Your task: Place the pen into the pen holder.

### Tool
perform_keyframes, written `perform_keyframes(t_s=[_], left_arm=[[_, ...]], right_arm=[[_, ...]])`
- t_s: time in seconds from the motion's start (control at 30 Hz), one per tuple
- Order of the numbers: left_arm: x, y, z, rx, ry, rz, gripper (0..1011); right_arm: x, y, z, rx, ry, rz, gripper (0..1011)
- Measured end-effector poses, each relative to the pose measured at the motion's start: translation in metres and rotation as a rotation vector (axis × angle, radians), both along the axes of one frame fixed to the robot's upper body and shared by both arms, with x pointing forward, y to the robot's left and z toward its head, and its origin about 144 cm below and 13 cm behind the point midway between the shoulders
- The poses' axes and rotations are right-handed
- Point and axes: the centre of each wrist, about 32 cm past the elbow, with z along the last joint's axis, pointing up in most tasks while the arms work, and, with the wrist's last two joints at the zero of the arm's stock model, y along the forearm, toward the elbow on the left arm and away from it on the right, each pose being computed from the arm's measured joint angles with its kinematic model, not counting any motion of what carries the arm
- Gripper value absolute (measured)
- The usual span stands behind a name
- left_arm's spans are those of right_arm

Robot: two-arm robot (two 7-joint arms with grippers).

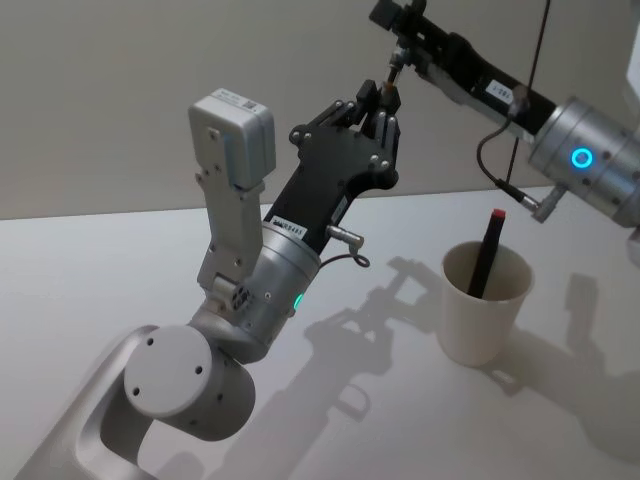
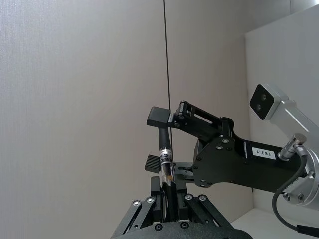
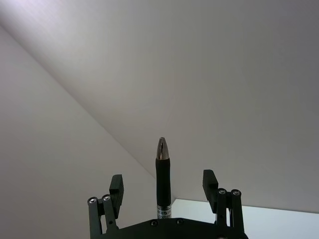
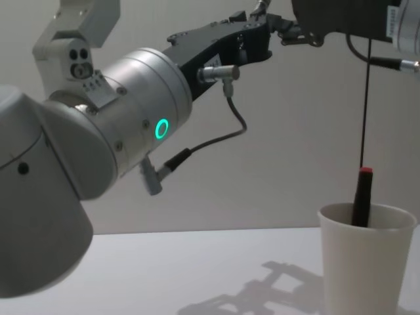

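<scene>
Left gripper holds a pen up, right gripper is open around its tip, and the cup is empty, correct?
No, the cup is not empty: the head view shows a red-topped pen standing in it. The left gripper does hold another pen up, the right gripper open around its tip.

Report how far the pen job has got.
Done: one red-tipped pen already stands in the white cup. In hand: the left pincer grips a second pen high above the table, with its tip inside the open right pincer, which is not touching it. Left: getting that pen down into the cup.
</scene>
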Motion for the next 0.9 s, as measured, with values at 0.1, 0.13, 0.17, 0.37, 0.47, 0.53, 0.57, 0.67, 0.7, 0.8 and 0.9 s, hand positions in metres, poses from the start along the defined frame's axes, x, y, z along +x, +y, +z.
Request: perform_keyframes(t_s=[0.1, 0.13, 0.17, 0.37, 0.47, 0.53, 0.57, 0.67, 0.7, 0.8, 0.9], left_arm=[[0.0, 0.0, 0.0, 0.0, 0.0, 0.0, 169], [0.0, 0.0, 0.0, 0.0, 0.0, 0.0, 169], [0.0, 0.0, 0.0, 0.0, 0.0, 0.0, 169], [0.0, 0.0, 0.0, 0.0, 0.0, 0.0, 169], [0.0, 0.0, 0.0, 0.0, 0.0, 0.0, 169], [0.0, 0.0, 0.0, 0.0, 0.0, 0.0, 169], [0.0, 0.0, 0.0, 0.0, 0.0, 0.0, 169], [0.0, 0.0, 0.0, 0.0, 0.0, 0.0, 169], [0.0, 0.0, 0.0, 0.0, 0.0, 0.0, 169], [0.0, 0.0, 0.0, 0.0, 0.0, 0.0, 169], [0.0, 0.0, 0.0, 0.0, 0.0, 0.0, 167]], right_arm=[[0.0002, 0.0013, -0.0001, 0.002, 0.001, 0.002, 1002], [0.0002, 0.0018, 0.0001, 0.003, 0.002, 0.003, 1001], [0.0002, 0.0021, 0.0001, 0.003, 0.002, 0.004, 1001], [0.0, 0.0032, 0.0, 0.005, 0.005, 0.006, 1001], [-0.0003, 0.0032, 0.0001, 0.006, 0.004, 0.006, 1002], [-0.0005, 0.0034, 0.0002, 0.007, 0.004, 0.007, 1002], [-0.0006, 0.0035, 0.0002, 0.007, 0.004, 0.007, 1001], [-0.0008, 0.0034, 0.0003, 0.008, 0.004, 0.007, 970], [-0.0008, 0.0034, 0.0004, 0.009, 0.004, 0.007, 946], [-0.001, 0.0035, 0.0005, 0.009, 0.003, 0.008, 867], [-0.0011, 0.0035, 0.0005, 0.01, 0.003, 0.008, 787]])
